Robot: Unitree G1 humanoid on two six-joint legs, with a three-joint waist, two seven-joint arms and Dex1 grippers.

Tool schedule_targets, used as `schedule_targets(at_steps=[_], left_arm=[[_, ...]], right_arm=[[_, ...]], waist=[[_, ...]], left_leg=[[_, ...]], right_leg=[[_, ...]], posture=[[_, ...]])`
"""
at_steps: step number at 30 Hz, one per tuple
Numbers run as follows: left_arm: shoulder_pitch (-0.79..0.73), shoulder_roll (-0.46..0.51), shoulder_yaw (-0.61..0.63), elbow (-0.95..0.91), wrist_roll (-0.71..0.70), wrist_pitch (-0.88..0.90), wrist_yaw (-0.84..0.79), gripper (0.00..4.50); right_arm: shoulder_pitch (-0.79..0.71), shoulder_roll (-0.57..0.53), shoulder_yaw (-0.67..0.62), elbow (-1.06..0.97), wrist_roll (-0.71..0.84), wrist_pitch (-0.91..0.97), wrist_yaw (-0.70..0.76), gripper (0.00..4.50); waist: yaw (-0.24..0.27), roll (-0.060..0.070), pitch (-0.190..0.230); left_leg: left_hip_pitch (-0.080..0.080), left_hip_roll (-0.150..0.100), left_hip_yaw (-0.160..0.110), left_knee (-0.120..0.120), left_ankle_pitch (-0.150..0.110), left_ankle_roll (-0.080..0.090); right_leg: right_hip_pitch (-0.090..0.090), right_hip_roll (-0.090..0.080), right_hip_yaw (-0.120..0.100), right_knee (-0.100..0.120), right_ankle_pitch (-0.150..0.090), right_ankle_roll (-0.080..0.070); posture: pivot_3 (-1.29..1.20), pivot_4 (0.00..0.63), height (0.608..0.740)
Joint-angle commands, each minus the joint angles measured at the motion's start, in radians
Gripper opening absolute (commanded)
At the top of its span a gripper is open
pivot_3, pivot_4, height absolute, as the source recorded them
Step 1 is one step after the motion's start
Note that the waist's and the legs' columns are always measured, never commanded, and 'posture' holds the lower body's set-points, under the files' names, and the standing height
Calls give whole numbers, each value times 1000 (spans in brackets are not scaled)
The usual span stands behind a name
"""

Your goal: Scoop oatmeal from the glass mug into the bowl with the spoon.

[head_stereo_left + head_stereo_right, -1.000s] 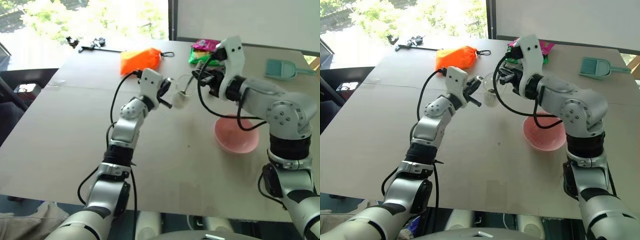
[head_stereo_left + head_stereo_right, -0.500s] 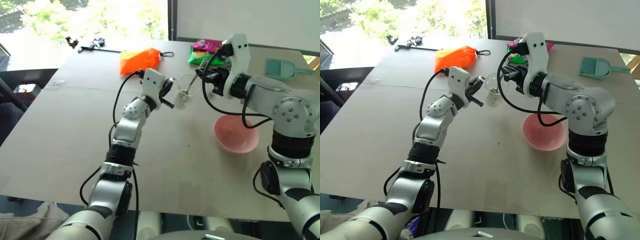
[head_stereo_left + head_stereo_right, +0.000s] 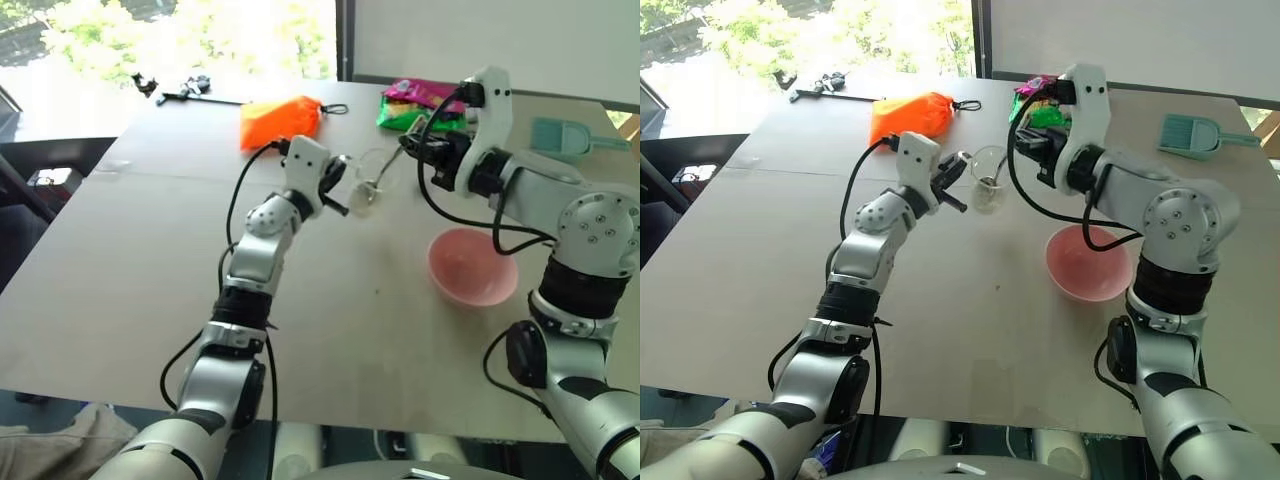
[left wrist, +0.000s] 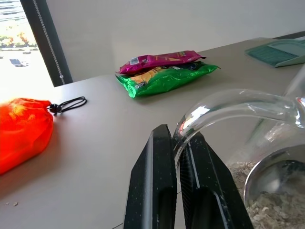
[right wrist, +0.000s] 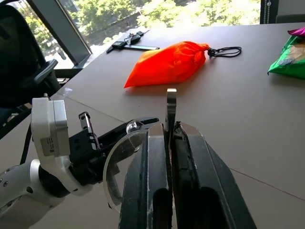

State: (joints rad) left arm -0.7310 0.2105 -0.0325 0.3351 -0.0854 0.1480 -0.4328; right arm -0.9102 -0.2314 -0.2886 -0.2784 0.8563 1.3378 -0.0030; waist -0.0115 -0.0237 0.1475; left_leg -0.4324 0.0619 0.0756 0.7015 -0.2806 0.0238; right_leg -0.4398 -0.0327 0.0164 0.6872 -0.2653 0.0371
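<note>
Worktop (image 3: pixel 120 260): flat, matte, pale grey-beige board with a faint seam across it.
Orange bag (image 3: pixel 280 120): soft, crumpled bright fabric pouch with a black drawstring loop, lying at the far side.
Left gripper (image 3: pixel 340 190): two flat black fingers clamped together on the handle of the glass mug, holding it above the worktop.
Glass mug (image 3: pixel 368 180): clear, colourless, round-rimmed, with a curved glass handle; held between the two grippers.
Oatmeal (image 4: pixel 267 210): pale, grainy flakes heaped in the bottom of the mug.
Spoon (image 3: pixel 385 172): slim shiny metal; its head is down in the mug and its thin handle rises towards the right gripper.
Snack packets (image 4: pixel 164 71): glossy crinkled foil, one pink over one green; the print is too small to read.
Right gripper (image 3: pixel 412 148): black fingers pinched closed on the spoon handle.
Bowl (image 3: pixel 472 266): round, shallow, smooth pink plastic, standing on the worktop below the right arm.
Teal scoop (image 3: pixel 565 138): flat matte plastic, far right.
</note>
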Motion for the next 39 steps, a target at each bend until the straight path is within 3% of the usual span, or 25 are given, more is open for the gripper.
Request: schedule_targets(at_steps=[1,15,25,30,36,39], left_arm=[[-39,-6,4,-17,-9,-26,-8,14],[-64,-17,3,38,-8,-37,-16,14],[-128,-79,-39,125,15,-71,-27,14],[-166,-102,-62,191,32,-117,-52,14],[-211,-132,-72,267,40,-164,-80,14],[-231,-155,-82,297,42,-179,-98,14]], right_arm=[[-48,18,-65,-29,55,23,-23,0],[-94,100,-275,24,194,108,-191,0],[-78,94,-485,108,455,104,-487,0],[1,3,-447,109,714,-1,-661,0],[156,-157,-315,50,1037,-232,-835,0],[237,-220,-277,-11,1113,-339,-871,0]], waist=[[0,0,0],[0,0,0],[0,0,0],[0,0,0],[-2,1,0],[-1,1,0]], left_leg=[[0,0,0,0,0,0],[0,0,0,0,0,0],[0,-1,0,0,0,0],[0,-1,0,0,0,0],[0,-1,0,0,0,0],[0,-1,0,-1,0,0]], right_leg=[[0,0,0,0,0,0],[0,0,0,0,0,0],[0,-1,0,0,0,0],[0,-1,0,0,0,0],[0,0,1,0,0,0],[0,0,2,-1,0,1]], posture=[[0,150,740],[0,150,740],[0,150,740],[0,150,740],[0,150,740],[0,150,740]])
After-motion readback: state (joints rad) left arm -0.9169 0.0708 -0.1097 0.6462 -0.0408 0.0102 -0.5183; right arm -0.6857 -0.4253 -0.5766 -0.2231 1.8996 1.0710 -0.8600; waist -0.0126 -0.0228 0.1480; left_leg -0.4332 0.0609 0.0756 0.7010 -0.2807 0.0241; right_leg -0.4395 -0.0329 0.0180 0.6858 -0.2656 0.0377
